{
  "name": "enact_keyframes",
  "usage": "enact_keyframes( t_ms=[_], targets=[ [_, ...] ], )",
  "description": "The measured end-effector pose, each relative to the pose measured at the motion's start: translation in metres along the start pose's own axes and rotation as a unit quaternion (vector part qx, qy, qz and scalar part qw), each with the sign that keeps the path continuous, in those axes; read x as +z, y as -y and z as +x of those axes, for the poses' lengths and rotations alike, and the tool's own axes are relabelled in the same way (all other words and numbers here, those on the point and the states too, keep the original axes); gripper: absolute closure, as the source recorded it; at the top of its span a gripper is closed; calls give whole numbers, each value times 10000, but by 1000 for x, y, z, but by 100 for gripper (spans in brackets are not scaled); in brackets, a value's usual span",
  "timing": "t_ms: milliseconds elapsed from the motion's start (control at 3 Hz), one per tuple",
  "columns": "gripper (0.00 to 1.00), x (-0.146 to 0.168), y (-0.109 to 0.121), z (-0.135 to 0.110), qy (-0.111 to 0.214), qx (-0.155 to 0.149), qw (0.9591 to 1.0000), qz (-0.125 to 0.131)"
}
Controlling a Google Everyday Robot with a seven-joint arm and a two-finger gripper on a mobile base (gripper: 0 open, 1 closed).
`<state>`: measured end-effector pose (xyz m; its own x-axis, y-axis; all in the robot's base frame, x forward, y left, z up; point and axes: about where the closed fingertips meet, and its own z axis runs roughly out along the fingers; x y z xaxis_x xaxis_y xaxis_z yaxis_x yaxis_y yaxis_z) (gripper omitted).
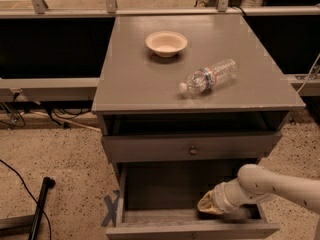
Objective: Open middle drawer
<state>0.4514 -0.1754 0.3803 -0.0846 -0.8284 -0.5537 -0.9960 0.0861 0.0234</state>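
Speckled floor [60,159] surrounds a grey cabinet [150,89]. Nearest, the bottom drawer [190,230] stands pulled out, and the gripper [210,205] sits low inside it at the right; whether it is open or closed cannot be told. Just above, the middle drawer [150,148] looks shut, its knob [193,150] untouched. Rising straight up, the arm [280,184] could strike that drawer's front. Farther back, a jolt might roll the bottle [210,76] lying near the bowl [166,43].

Robot lab: speckled floor [65,174], loose cables [12,115], jaws inside lowest drawer [190,230]
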Motion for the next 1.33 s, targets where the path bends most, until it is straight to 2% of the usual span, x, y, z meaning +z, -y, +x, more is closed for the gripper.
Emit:
enact_keyframes(
  t_ms=[667, 1000, 1333],
  targets=[
    [100, -2, -12, -27, 410, -481, 9979, 119],
    [100, 11, -14, -30, 530, -597, 9968, 0],
    [100, 20, -7, -35, 508, -708, 9961, -99]
  ],
)
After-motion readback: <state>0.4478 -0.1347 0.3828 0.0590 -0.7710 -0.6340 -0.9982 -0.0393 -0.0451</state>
